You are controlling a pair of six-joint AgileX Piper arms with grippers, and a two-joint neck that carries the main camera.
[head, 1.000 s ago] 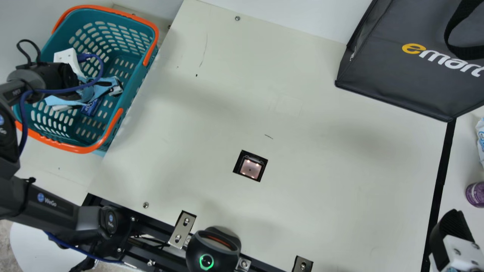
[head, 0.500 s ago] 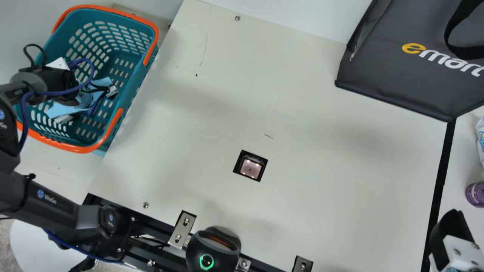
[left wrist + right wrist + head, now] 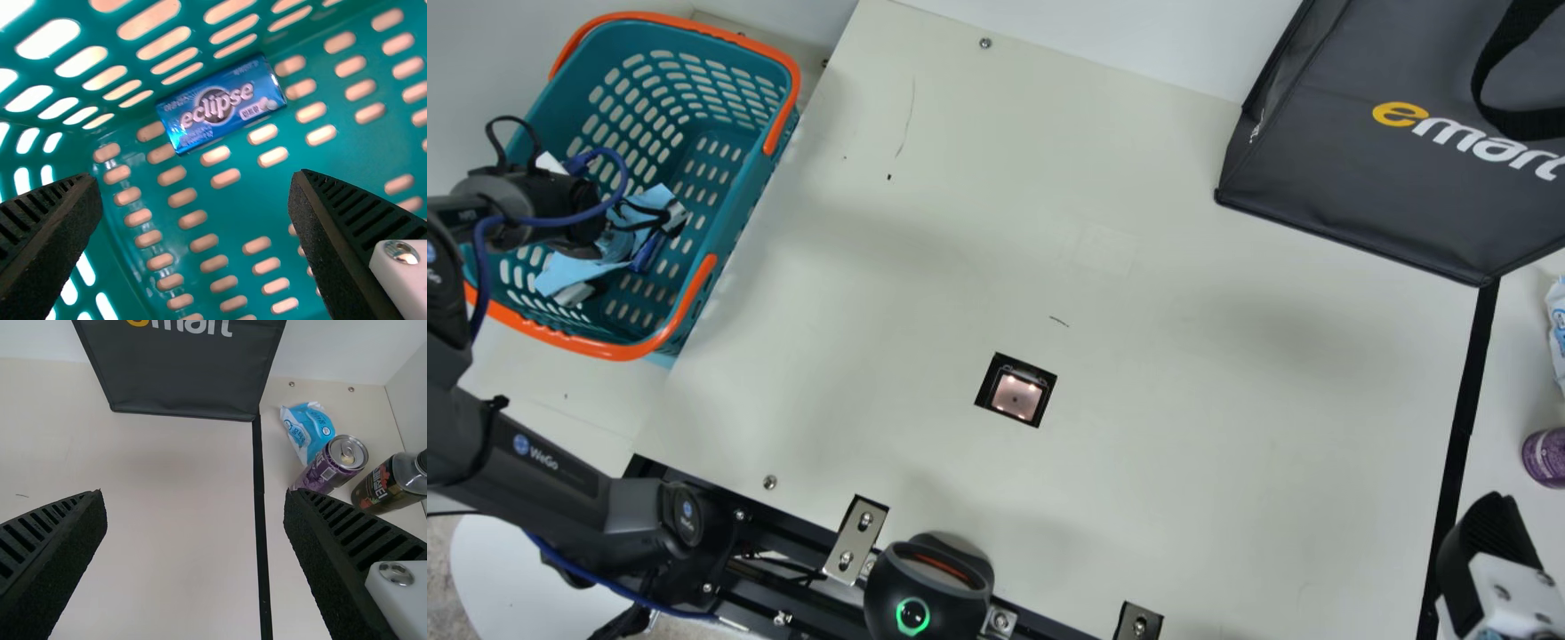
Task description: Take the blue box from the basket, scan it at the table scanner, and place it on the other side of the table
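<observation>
Bright, diffuse light lies over the table [image 3: 1183, 267], with broad, soft-edged shadows. Small points of light glare in the table scanner [image 3: 1016, 397]; in the left wrist view, some basket [image 3: 267, 193] slots show blown-out white.

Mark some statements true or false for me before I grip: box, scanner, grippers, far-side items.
1. The small blue rectangular box lies in the teal perforated plastic basket. True.
2. The left black ribbed gripper is closed on the box. False: it is open, the box ungripped.
3. The square black-framed table scanner is covered by a bag. False: it is uncovered.
4. The purple metal can is between the blue-and-white soft packet and the dark bottle. True.
5. The right black ribbed gripper is open. True.
</observation>
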